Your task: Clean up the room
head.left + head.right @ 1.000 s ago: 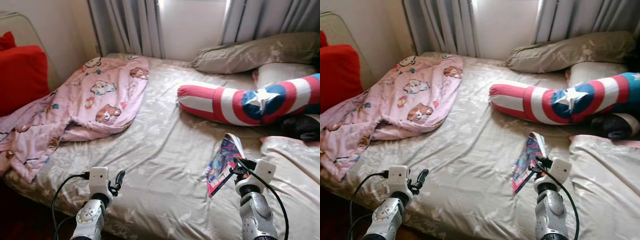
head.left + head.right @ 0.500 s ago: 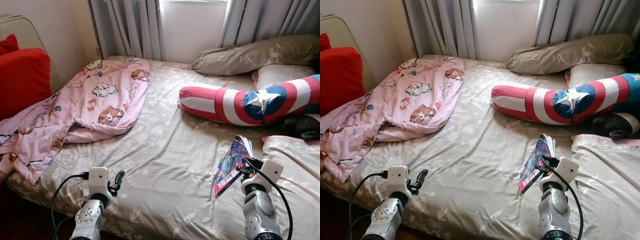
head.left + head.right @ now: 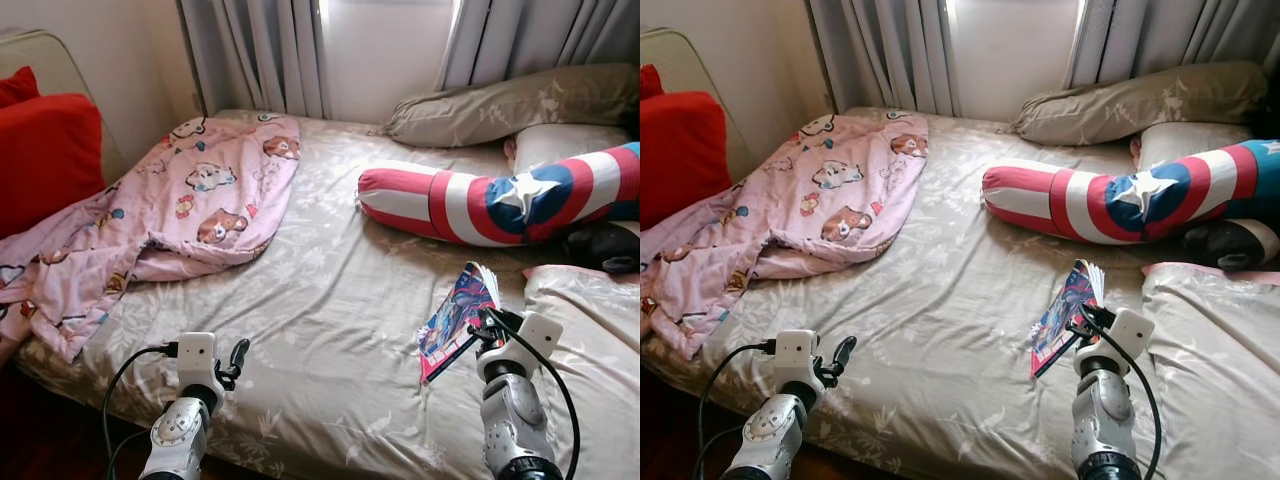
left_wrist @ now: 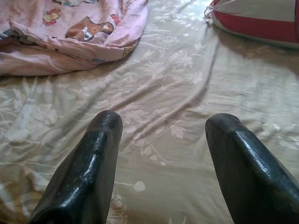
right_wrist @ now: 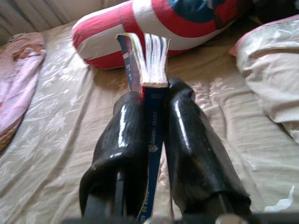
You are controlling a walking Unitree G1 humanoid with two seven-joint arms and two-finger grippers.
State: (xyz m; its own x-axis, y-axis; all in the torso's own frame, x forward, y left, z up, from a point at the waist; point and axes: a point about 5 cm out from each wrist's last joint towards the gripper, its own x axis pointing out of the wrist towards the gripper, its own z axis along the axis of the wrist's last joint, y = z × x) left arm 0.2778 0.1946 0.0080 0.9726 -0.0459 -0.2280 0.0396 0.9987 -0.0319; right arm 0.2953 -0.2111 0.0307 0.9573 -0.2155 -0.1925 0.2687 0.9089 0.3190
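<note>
A colourful comic book [image 3: 455,320] hangs above the beige flowered bedsheet [image 3: 330,300], pinched by its spine in my right gripper [image 3: 484,326]. The right wrist view shows both black fingers [image 5: 126,144] shut on the book [image 5: 152,70], its pages fanning out past them. My left gripper [image 3: 238,357] is open over the bed's near edge, its fingers [image 4: 88,163] apart with bare sheet between them. A pink cartoon blanket [image 3: 170,215] lies crumpled on the bed's left half. A red, white and blue star bolster [image 3: 490,205] lies at the right.
Beige pillows [image 3: 510,105] sit against the grey curtains [image 3: 260,50] and window. Another beige pillow or duvet [image 3: 590,330] lies at the right near me. A red cushion [image 3: 40,150] stands left of the bed. A dark object [image 3: 605,245] lies under the bolster's end.
The head view has shifted a little. My right gripper still holds the book, now slightly nearer the bed's middle. The left gripper has not moved.
</note>
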